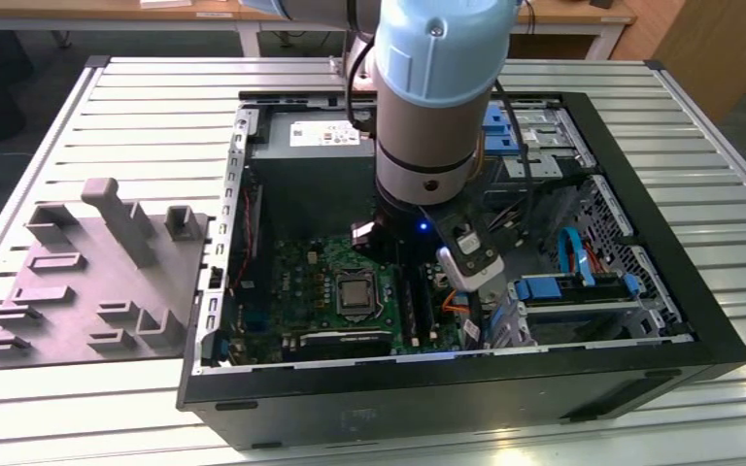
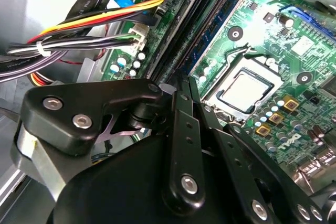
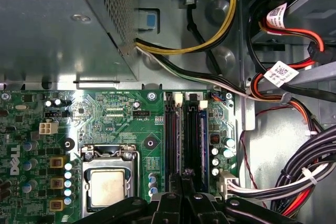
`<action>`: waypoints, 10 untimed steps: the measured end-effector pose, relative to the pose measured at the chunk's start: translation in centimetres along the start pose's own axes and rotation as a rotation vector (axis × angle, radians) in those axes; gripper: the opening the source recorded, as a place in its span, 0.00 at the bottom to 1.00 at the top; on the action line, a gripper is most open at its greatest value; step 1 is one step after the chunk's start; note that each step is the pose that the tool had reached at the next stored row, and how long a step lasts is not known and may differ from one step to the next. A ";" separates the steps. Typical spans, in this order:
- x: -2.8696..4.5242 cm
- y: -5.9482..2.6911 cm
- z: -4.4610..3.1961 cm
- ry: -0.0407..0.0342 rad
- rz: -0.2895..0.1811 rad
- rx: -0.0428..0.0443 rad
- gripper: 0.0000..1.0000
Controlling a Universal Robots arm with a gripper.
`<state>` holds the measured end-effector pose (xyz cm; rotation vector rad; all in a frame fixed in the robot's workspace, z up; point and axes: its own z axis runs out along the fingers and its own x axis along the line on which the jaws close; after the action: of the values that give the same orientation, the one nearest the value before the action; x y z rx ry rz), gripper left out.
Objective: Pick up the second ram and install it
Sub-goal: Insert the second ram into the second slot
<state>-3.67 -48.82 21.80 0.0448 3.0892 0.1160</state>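
1. The exterior view looks down at a slant from above the near side of the slatted table [image 1: 684, 408], taking in the whole open computer case [image 1: 632, 364] and the arm [image 1: 431, 107] above it.
2. The first wrist view faces almost straight down, close over the motherboard [image 3: 121, 114], with the memory slots [image 3: 186, 140] running away from the lens.
3. The second wrist view sits closer and tilted, looking past the gripper's black linkage [image 2: 178, 145].
4. All three views share the processor socket [image 1: 351, 291] [image 2: 245, 90] [image 3: 107, 184] and the slots.
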 end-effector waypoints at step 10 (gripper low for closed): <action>0.01 -0.03 0.29 0.0002 0.000 0.0004 0.12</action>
<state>-3.67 -48.82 21.51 0.0448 3.0894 0.1154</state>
